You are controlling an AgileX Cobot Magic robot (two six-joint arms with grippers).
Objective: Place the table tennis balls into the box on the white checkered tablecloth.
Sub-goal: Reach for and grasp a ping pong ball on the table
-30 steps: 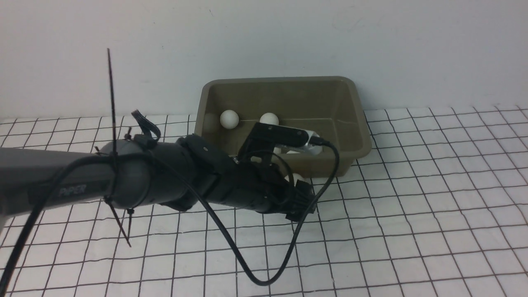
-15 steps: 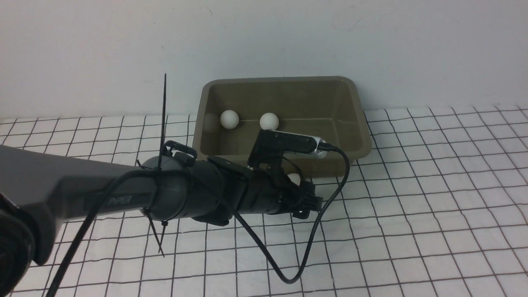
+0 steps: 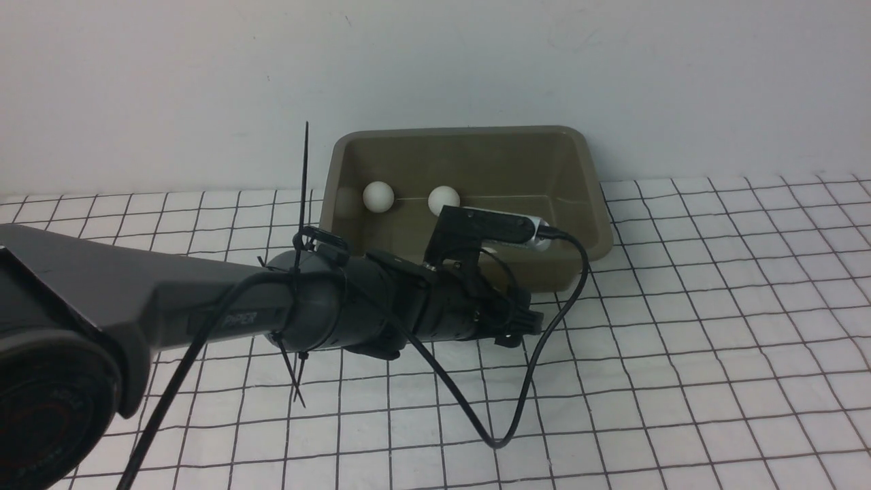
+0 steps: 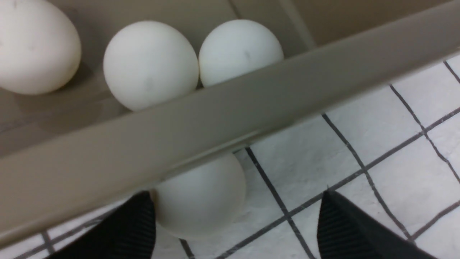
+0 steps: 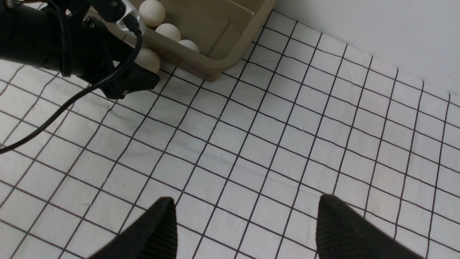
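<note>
left gripper (image 4: 235, 197) jaws spread around a likely light, slippery table tennis ball (image 4: 199, 201) under the box (image 4: 215, 118) rim; best pinched across its middle. right gripper (image 5: 246, 205) spread, empty.

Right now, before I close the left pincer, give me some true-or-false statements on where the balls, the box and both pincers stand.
1. A loose ball lies on the cloth outside the box, against its near wall. True.
2. The left pincer is shut on that ball. False: its jaws stand open, with the ball between them, close to one finger and not gripped.
3. The box is empty. False: balls lie inside, three of them along the near wall.
4. The right pincer is open over bare cloth and holds nothing. True.
</note>
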